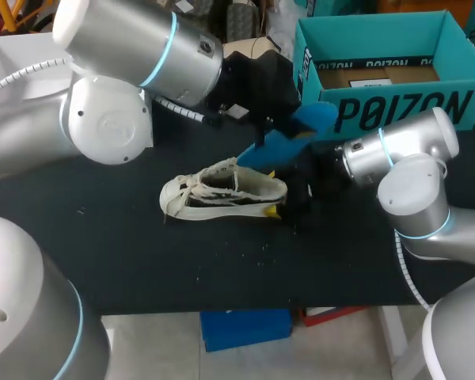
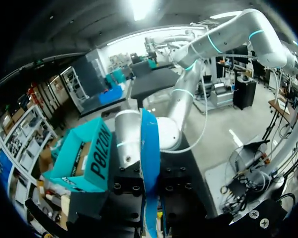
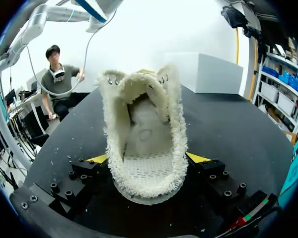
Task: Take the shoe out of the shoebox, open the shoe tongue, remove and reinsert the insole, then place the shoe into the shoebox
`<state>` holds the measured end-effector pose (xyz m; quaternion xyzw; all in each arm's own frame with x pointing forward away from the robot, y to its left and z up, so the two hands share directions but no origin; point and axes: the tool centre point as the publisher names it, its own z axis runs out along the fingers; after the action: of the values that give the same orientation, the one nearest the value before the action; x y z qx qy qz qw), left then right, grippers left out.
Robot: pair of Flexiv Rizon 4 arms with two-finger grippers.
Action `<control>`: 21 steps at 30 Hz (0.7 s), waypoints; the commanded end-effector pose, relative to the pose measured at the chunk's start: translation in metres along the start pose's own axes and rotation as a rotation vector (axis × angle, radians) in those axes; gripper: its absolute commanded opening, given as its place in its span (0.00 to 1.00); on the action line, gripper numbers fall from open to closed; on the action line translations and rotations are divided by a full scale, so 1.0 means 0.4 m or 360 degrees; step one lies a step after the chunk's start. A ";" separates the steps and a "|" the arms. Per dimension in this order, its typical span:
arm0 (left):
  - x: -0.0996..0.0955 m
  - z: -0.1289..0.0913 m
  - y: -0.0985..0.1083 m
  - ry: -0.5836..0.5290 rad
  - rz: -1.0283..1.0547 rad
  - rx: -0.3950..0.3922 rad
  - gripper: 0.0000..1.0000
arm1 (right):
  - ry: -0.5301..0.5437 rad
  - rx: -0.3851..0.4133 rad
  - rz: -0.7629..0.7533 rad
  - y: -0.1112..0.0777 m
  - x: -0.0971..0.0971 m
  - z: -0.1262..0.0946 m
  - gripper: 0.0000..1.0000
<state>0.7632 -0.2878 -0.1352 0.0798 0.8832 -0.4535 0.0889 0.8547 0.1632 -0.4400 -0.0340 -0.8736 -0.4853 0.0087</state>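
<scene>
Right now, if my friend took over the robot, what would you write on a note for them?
Left gripper: shut on the blue insole, held in the air above the shoe.
Right gripper: shut on the shoe's heel. The shoe sits on the table, in front of the open shoebox.
Done: the shoe is out of the shoebox and the insole is out of the shoe.
Left: slide the insole back into the shoe, then put the shoe into the shoebox.
</scene>
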 end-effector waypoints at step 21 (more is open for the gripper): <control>0.034 -0.248 -0.182 -0.0055 -0.1337 0.1220 0.00 | 0.0000 0.0003 0.0002 -0.005 -0.002 0.004 0.00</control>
<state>0.7277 -0.2467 -0.0201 -0.1849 0.7687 -0.6118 -0.0240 0.8547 0.1631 -0.4401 -0.0340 -0.8737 -0.4852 0.0087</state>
